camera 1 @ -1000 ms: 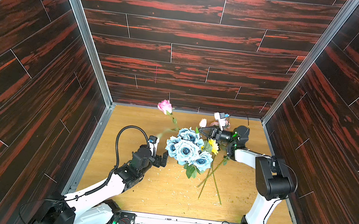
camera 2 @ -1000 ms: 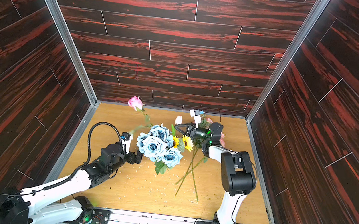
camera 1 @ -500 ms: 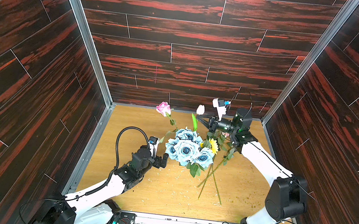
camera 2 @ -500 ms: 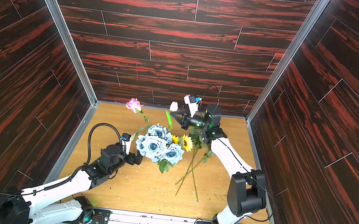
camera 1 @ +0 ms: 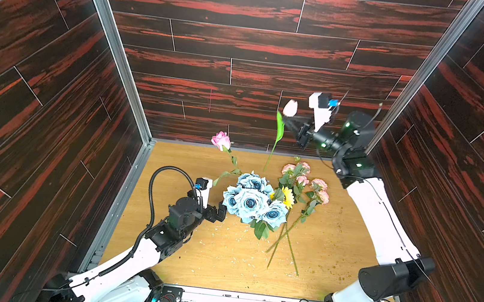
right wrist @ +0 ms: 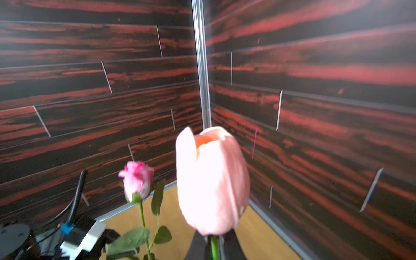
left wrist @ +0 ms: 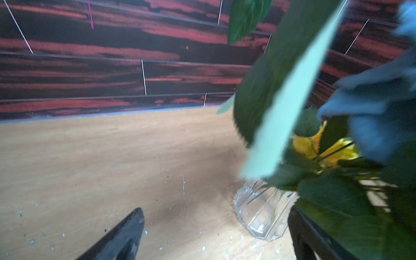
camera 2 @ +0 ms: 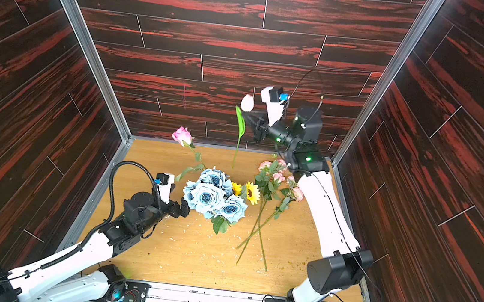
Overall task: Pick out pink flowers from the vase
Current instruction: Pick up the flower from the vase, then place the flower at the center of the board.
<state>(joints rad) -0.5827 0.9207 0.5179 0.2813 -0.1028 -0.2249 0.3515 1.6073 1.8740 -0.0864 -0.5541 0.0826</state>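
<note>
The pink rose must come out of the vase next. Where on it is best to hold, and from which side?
Grip the pink rose on its thin stem just under the bloom, above the leaves. It leans out past the blue roses toward the back wall, so come from that open side, across the stem.

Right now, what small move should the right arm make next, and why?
Probably carry the pink tulip over to the pink flowers lying on the table: the right gripper is shut on its stem, which hangs free of the vase.
</note>
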